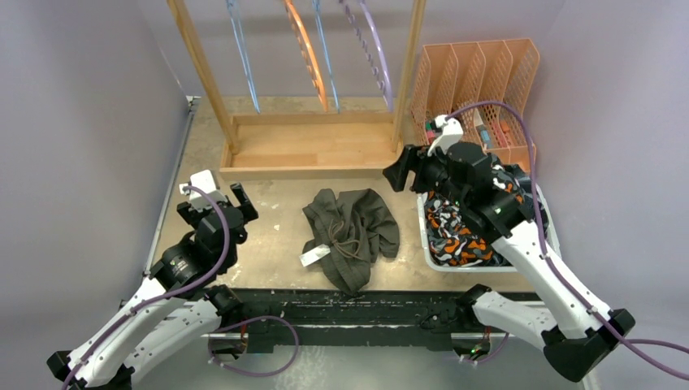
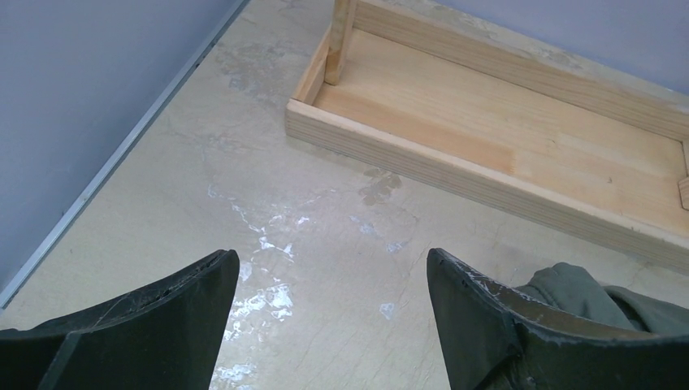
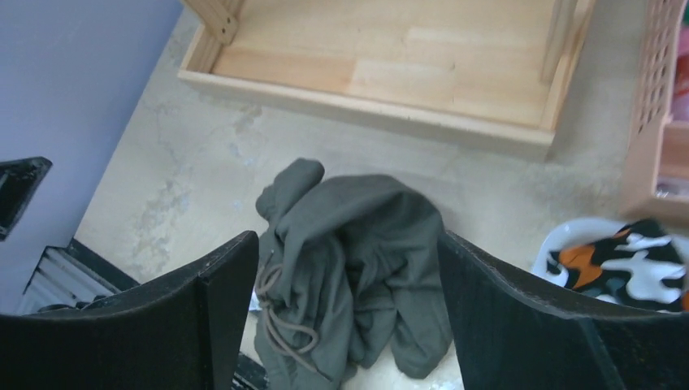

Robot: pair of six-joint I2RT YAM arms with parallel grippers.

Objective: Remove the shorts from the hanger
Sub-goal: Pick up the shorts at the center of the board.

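Overhead, left gripper [image 1: 218, 197] and right gripper [image 1: 404, 169] gape empty; the left wrist catches only an edge of olive shorts [image 2: 577, 288].

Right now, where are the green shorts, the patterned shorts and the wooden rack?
green shorts [image 1: 357, 223], top view, middle of the crumpled cloth
patterned shorts [image 1: 453, 237], top view, an orange-and-white patch
wooden rack [image 1: 309, 171], top view, front board of its base

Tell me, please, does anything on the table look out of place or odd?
The olive green shorts lie crumpled on the bare table in front of the wooden rack base, while the orange-patterned shorts lie in the white bin at the right. Nothing else stands out.
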